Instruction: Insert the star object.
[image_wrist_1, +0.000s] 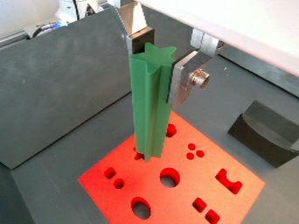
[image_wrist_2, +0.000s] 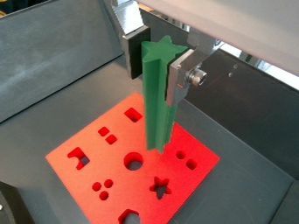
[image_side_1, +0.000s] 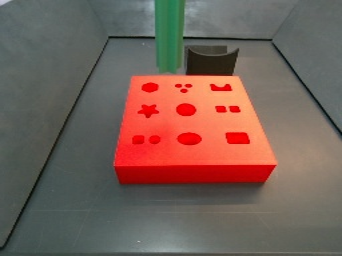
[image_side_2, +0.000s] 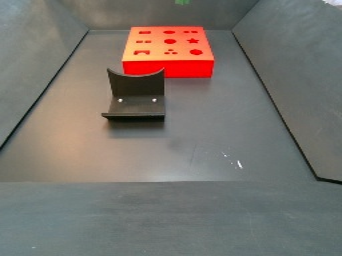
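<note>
My gripper is shut on the star object, a long bright green rod with a star-shaped top, held upright near its top end. Both wrist views show this grip. The rod hangs over the red block, high above its top face and close to the star hole. In a side view the rod appears above the far edge of the block, and the star hole is on the left of the block. The gripper itself is out of frame there.
A dark curved black piece stands just behind the red block, also seen in a wrist view and in a side view. The red block has several other shaped holes. Grey walls enclose the dark floor.
</note>
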